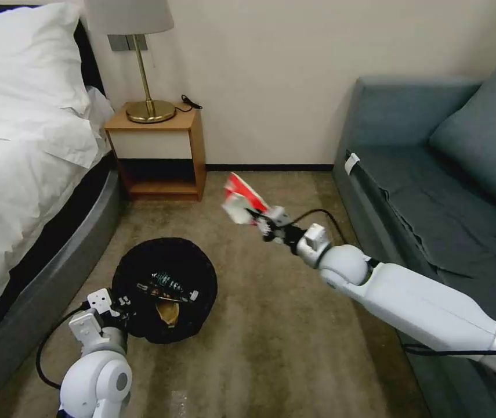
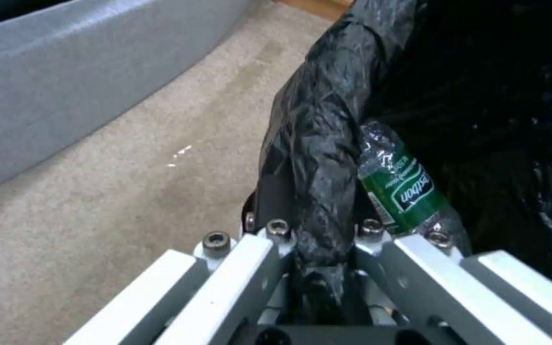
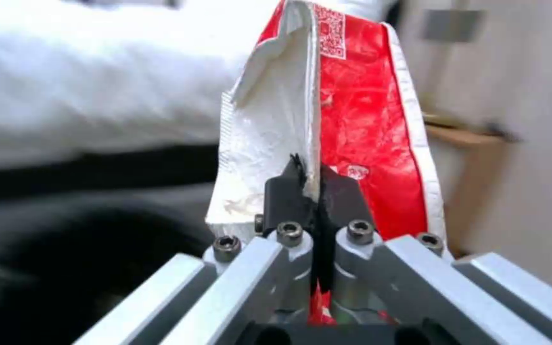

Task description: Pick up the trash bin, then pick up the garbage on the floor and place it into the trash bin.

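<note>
Our right end effector (image 1: 257, 219) pinches the red-and-white wrapper (image 1: 242, 199) tight; our left end effector (image 1: 125, 306) clamps the trash bin (image 1: 163, 258) rim beside it.

We see a red-and-white wrapper (image 3: 359, 120), its red face carrying a white edge stripe and a small printed code square, pinched by black fingers (image 3: 289, 191). The trash bin (image 1: 143, 273) is lined in glossy, crinkled black. Inside it we find a clear bottle (image 2: 404, 187) with a green label lettered in white, and a yellow-gold wrapper (image 1: 168, 312). The carpet (image 1: 271, 325) is beige, the sofa (image 1: 433, 191) blue-grey, the bedding (image 1: 21, 133) white.
</note>
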Tool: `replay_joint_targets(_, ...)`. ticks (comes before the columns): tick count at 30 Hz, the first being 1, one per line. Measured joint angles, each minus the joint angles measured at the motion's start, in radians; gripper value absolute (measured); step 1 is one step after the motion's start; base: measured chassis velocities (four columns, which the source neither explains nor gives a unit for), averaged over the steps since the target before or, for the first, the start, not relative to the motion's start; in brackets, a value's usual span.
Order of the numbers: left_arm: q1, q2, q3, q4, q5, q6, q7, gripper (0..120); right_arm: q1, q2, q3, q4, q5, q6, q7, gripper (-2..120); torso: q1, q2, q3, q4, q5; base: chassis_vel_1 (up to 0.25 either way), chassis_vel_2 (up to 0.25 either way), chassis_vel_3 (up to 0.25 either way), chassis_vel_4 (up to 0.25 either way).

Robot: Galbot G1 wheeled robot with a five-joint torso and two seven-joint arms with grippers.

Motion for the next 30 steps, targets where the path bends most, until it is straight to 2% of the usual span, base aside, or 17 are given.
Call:
replay_joint_targets(2,-0.006,0.000,0.003,0.003,-0.003,0.001,-0.001,3,0.017,0.019,-0.074,0.059,0.060,-0.015,0.044,0,0.000,0.000,0.000,0.0000,-0.0001,0.000,0.000,0.000,0.000)
replay_joint_targets(3,-0.006,0.000,0.003,0.003,-0.003,0.001,-0.001,3,0.017,0.019,-0.074,0.059,0.060,-0.015,0.044,0,0.000,0.000,0.000,0.0000,-0.0001,0.000,0.000,0.000,0.000)
replay_joint_targets(6,-0.011,-0.003,0.010,0.002,-0.007,0.005,-0.002,3,0.038,0.070,-0.216,0.058,0.104,-0.031,0.103,0,0.000,0.000,0.000,0.0000,0.0000,0.000,0.000,0.000,0.000)
replay_joint_targets(7,-0.011,-0.003,0.010,0.002,-0.007,0.005,-0.002,3,0.038,0.070,-0.216,0.058,0.104,-0.031,0.103,0,0.000,0.000,0.000,0.0000,0.0000,0.000,0.000,0.000,0.000)
replay_joint_targets(11,-0.012,-0.013,0.018,-0.008,-0.008,0.008,-0.003,3,0.049,0.146,-0.341,-0.033,0.101,-0.034,0.146,0,0.000,0.000,0.000,-0.0001,0.0001,0.000,0.000,0.000,0.000)
replay_joint_targets(18,-0.008,-0.021,0.023,-0.025,-0.008,0.011,-0.003,3,0.057,0.210,-0.388,-0.142,0.050,-0.047,0.189,0,0.000,0.000,0.000,0.0000,0.0002,0.000,0.000,0.000,0.000)
replay_joint_targets(21,-0.004,-0.021,0.022,-0.029,-0.008,0.011,-0.003,3,0.059,0.214,-0.389,-0.151,0.038,-0.062,0.202,12,0.000,0.000,0.000,0.0000,0.0002,0.000,0.000,0.000,0.000)
replay_joint_targets(22,-0.004,-0.021,0.022,-0.029,-0.008,0.011,-0.003,3,0.059,0.214,-0.389,-0.151,0.038,-0.062,0.202,12,0.000,0.000,0.000,0.0000,0.0002,0.000,0.000,0.000,0.000)
replay_joint_targets(25,-0.004,-0.021,0.022,-0.029,-0.009,0.011,-0.003,3,0.060,0.204,-0.384,-0.138,0.034,-0.070,0.204,22,0.000,0.000,0.000,-0.0001,0.0001,0.000,0.000,0.000,0.000)
replay_joint_targets(26,-0.004,-0.022,0.023,-0.029,-0.010,0.011,-0.004,3,0.060,0.194,-0.381,-0.127,0.031,-0.073,0.207,30,0.000,0.000,0.000,-0.0002,0.0001,0.000,0.000,0.000,0.000)
replay_joint_targets(27,-0.004,-0.022,0.023,-0.029,-0.010,0.011,-0.004,3,0.060,0.194,-0.381,-0.127,0.031,-0.073,0.207,30,0.000,0.000,0.000,-0.0002,0.0001,0.000,0.000,0.000,0.000)
replay_joint_targets(30,-0.004,-0.023,0.024,-0.027,-0.017,0.010,-0.008,3,0.056,0.177,-0.353,-0.097,0.029,-0.078,0.229,43,0.000,0.000,0.000,-0.0001,0.0002,0.000,0.000,0.000,0.000)
